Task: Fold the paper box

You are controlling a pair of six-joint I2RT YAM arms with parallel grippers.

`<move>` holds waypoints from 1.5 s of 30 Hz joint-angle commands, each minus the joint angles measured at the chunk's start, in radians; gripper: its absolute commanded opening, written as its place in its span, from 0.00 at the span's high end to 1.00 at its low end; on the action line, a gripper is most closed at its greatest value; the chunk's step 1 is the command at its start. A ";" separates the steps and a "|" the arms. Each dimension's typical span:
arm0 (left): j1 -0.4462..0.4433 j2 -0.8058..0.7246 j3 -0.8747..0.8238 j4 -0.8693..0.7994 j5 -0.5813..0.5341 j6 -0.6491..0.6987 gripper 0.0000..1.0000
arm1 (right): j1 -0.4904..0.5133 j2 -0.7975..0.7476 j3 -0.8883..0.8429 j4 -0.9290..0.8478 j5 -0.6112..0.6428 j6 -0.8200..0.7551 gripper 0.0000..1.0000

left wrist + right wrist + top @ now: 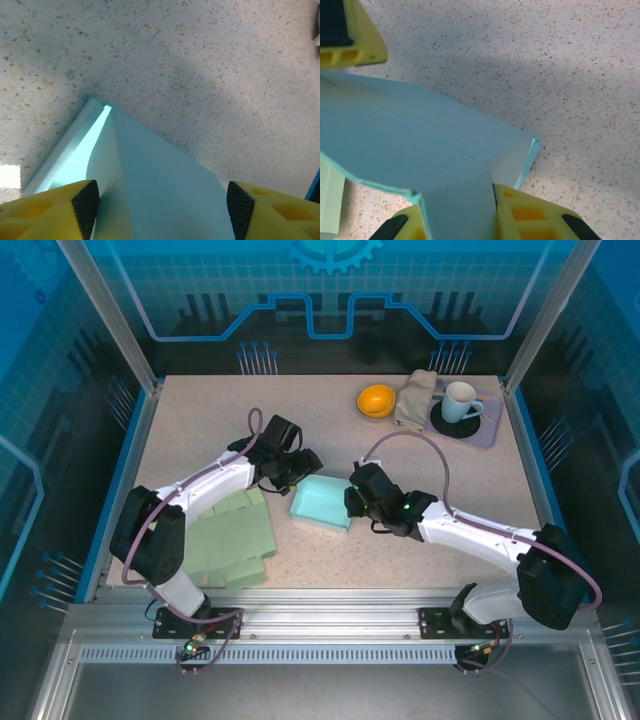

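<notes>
We saw the teal paper box (322, 502) at mid-frame on the speckled table (450, 470). The left gripper (162, 200) straddled its corner, jaws wide apart. The right gripper (351, 499) met its right edge, perhaps pinching a flap; we could not tell.

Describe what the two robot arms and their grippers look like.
Both the left arm and right arm have white links and black joints, each with a mauve cable looping off it. A green light glows near the right wrist. The fingers are yellow with black pads.
</notes>
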State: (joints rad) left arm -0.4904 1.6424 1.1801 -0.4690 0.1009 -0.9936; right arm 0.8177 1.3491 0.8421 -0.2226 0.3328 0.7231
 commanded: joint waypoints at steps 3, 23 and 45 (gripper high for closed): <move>-0.022 -0.052 -0.078 0.007 -0.009 0.025 0.32 | 0.059 0.021 0.024 0.070 -0.010 0.069 0.83; -0.022 -0.115 -0.201 -0.026 -0.058 0.051 0.35 | 0.113 0.045 -0.054 0.025 0.106 0.040 0.78; -0.029 -0.095 -0.177 -0.111 -0.130 -0.022 0.29 | 0.102 -0.200 0.064 -0.288 -0.011 -0.127 0.41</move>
State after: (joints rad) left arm -0.5137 1.5394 1.0016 -0.5041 0.0101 -1.0012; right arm 0.9173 1.1702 0.8383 -0.4431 0.3470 0.6296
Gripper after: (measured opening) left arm 0.711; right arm 0.578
